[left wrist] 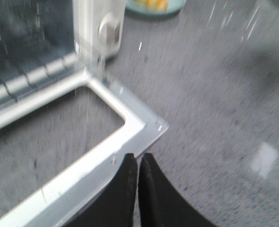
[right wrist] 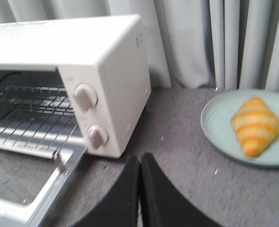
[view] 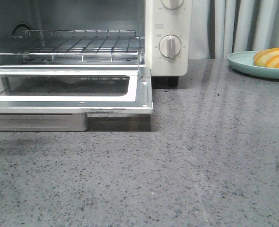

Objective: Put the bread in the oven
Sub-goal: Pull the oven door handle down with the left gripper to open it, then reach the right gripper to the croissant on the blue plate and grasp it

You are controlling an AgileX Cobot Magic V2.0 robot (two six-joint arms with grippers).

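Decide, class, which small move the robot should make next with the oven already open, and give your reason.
Probably open the right gripper and reach toward the bread. The oven door is down and its rack bare, while the bread lies on the plate, nearer this arm. Both grippers are shut and empty.

The oven (view: 82, 47) door (view: 73, 92) lies flat, leaving the mouth open above the wire rack (view: 68, 45); bare countertop (view: 215, 156) (grey, speckled) runs between oven and plate (view: 246, 64).
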